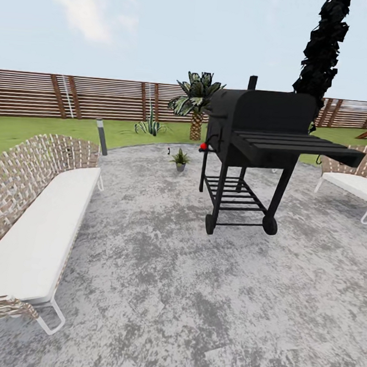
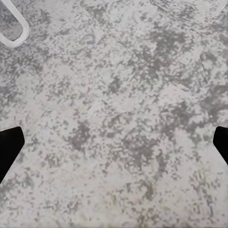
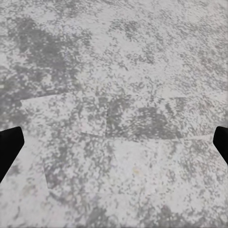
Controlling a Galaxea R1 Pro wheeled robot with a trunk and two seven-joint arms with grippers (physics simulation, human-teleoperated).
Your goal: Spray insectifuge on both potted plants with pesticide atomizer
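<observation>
One potted plant (image 1: 180,159), a small green rosette in a grey pot, stands on the far side of the stone patio (image 1: 160,270), just left of the black grill. A tiny dark upright object (image 1: 168,150) stands beside it, too small to tell if it is the pesticide atomizer. In the left wrist view, my left gripper (image 2: 114,142) is open, its black fingertips (image 2: 9,147) wide apart over bare mottled stone. In the right wrist view, my right gripper (image 3: 114,147) is likewise open over the patio, holding nothing.
The black grill (image 1: 252,150) on wheels stands mid-patio, right of centre. A wicker sofa (image 1: 36,227) with a white cushion lines the left side, and a wicker seat (image 1: 355,180) sits at the right. Behind are a lamp post (image 1: 101,135), a palm (image 1: 196,104), lawn and a slatted fence (image 1: 74,96).
</observation>
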